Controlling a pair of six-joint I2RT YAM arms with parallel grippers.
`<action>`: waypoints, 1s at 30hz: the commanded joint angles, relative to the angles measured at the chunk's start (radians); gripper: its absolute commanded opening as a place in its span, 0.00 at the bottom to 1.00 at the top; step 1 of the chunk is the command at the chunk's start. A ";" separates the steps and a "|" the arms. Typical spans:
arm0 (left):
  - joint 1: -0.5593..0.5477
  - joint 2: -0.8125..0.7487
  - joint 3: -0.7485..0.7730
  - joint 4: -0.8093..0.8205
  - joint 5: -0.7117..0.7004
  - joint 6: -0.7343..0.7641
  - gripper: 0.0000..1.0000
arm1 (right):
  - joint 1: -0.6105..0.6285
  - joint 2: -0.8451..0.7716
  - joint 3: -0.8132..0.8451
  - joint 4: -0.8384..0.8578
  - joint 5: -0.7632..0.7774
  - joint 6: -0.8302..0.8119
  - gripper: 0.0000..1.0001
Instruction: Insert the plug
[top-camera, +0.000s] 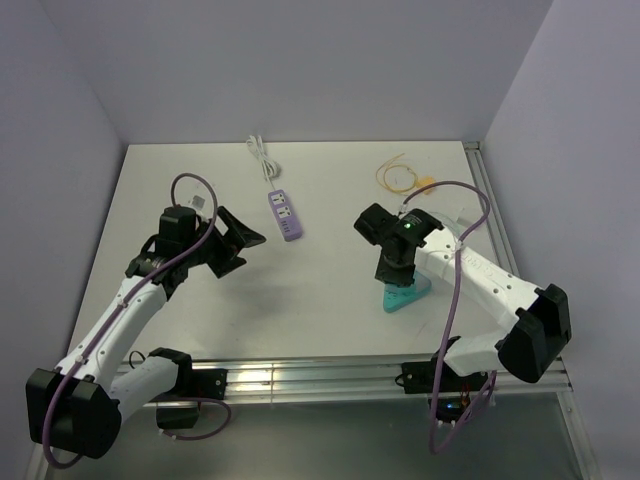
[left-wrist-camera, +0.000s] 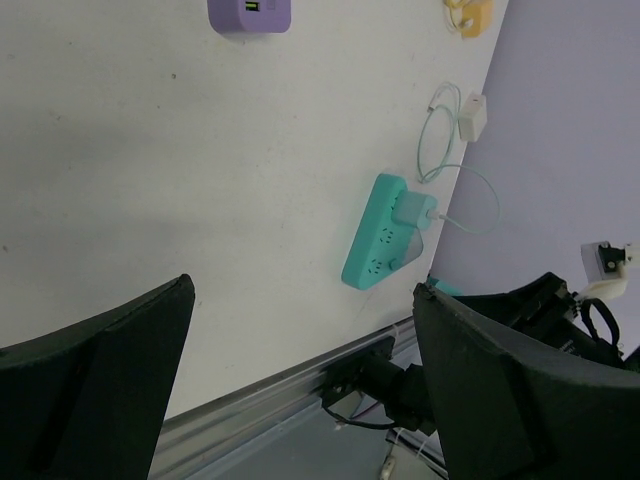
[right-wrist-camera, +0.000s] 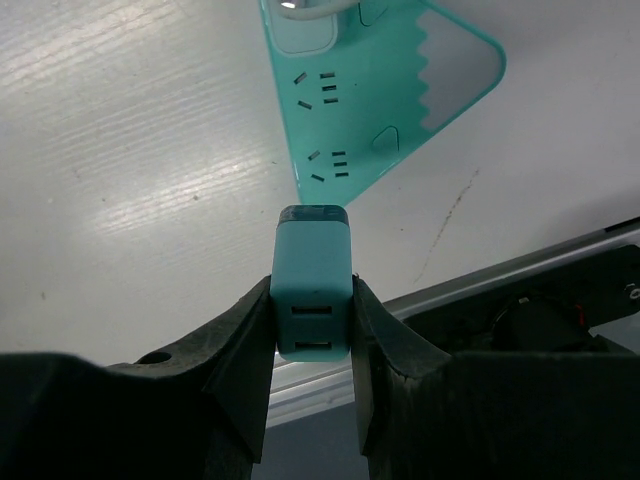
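The small yellow-tan plug (top-camera: 424, 184) lies on its looped yellow cable (top-camera: 393, 176) at the table's far right, untouched; it also shows in the left wrist view (left-wrist-camera: 470, 15). My right gripper (right-wrist-camera: 312, 300) is shut on a different thing, a teal USB charger block (right-wrist-camera: 312, 270), and holds it just above the near corner of a teal triangular power strip (right-wrist-camera: 370, 90), (top-camera: 404, 296). One adapter (right-wrist-camera: 300, 30) sits plugged into that strip. My left gripper (left-wrist-camera: 302, 290) is open and empty above the table's left middle (top-camera: 245, 245).
The purple power strip (top-camera: 285, 214) with its white cord lies at the centre back, also in the left wrist view (left-wrist-camera: 250, 14). A white charger (left-wrist-camera: 472, 115) with a pale cable lies by the right wall. A metal rail (top-camera: 300, 380) runs along the near edge.
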 joint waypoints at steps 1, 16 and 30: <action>-0.001 0.001 -0.001 0.042 0.031 0.043 0.96 | -0.023 0.008 -0.028 0.047 0.015 -0.021 0.00; -0.001 0.025 -0.044 0.136 0.165 0.064 0.97 | -0.055 0.052 -0.073 0.135 0.111 -0.089 0.00; -0.001 0.038 -0.009 0.113 0.142 0.076 0.99 | -0.105 0.118 -0.094 0.224 0.117 -0.154 0.00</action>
